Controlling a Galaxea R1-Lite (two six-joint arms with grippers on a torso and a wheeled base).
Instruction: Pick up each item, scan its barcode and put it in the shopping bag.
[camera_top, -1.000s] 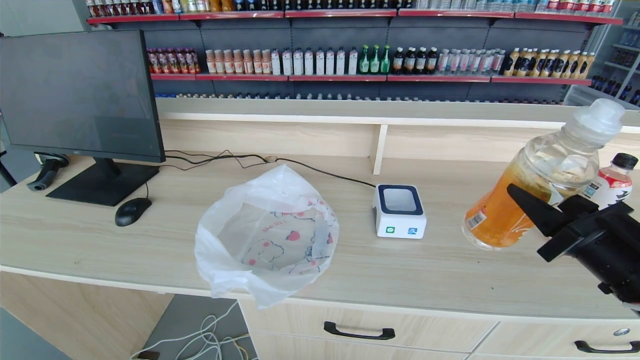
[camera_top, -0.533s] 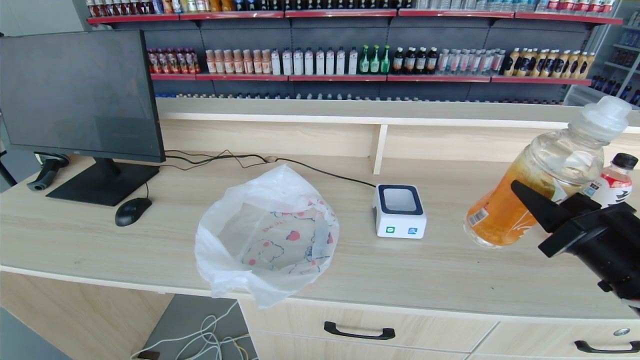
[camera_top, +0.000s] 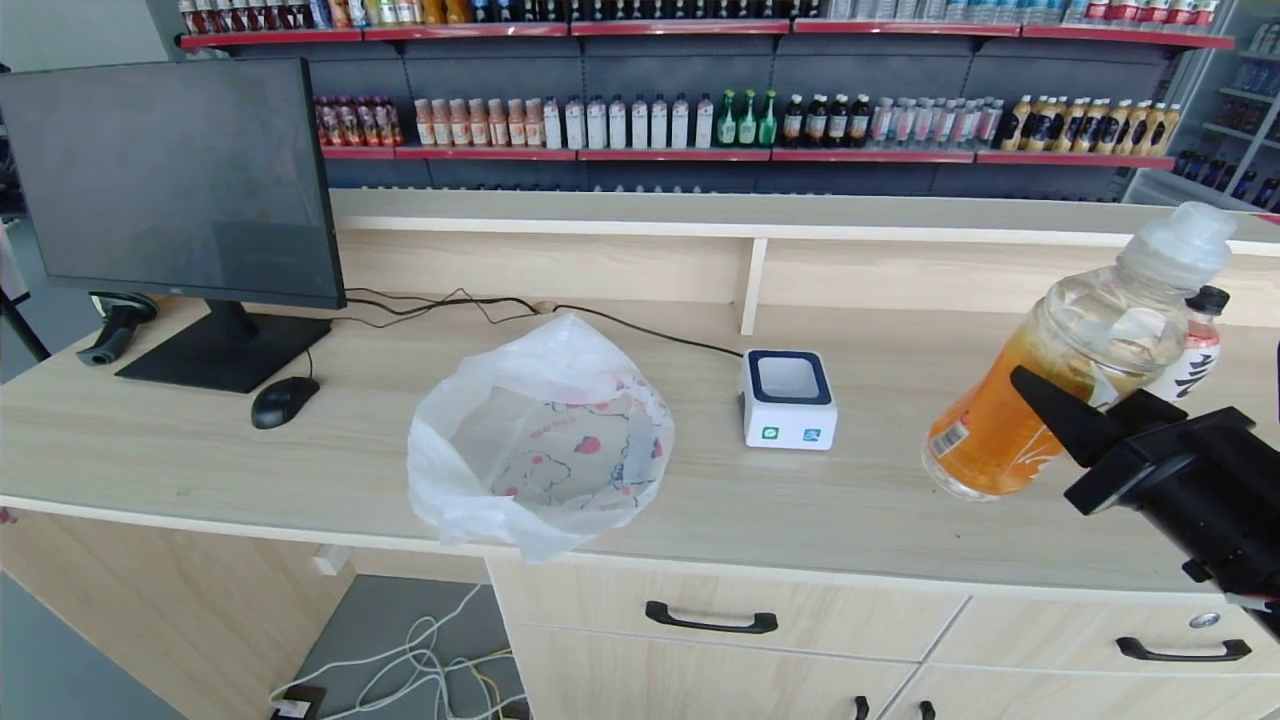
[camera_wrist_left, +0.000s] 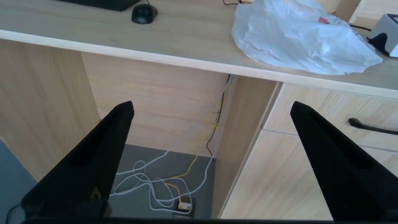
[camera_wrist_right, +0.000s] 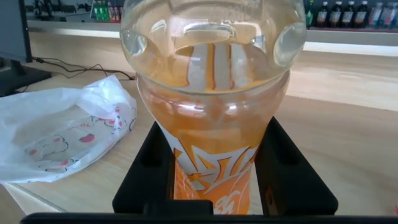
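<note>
My right gripper (camera_top: 1085, 410) is shut on a tilted orange drink bottle (camera_top: 1060, 385), held above the counter's right side with its white cap up and to the right and its barcode facing the scanner. In the right wrist view the orange bottle (camera_wrist_right: 211, 112) sits between the black fingers (camera_wrist_right: 149, 155). The white scanner box (camera_top: 788, 400) stands left of the bottle. An open white shopping bag (camera_top: 545, 440) lies near the counter's front edge. A second bottle (camera_top: 1195, 345) with a black cap stands behind the held one. My left gripper (camera_wrist_left: 211, 155) is open, below counter height.
A monitor (camera_top: 185, 180) and a mouse (camera_top: 283, 402) occupy the counter's left side, with a handheld scanner (camera_top: 115, 325) beyond them. A cable (camera_top: 640, 335) runs to the scanner box. Drawers (camera_top: 715, 620) sit below the front edge. Shelves of bottles (camera_top: 700, 120) line the back.
The whole head view has shifted, so the camera moved. The orange bottle stays in my right gripper at about the same place, with only a slight wobble.
</note>
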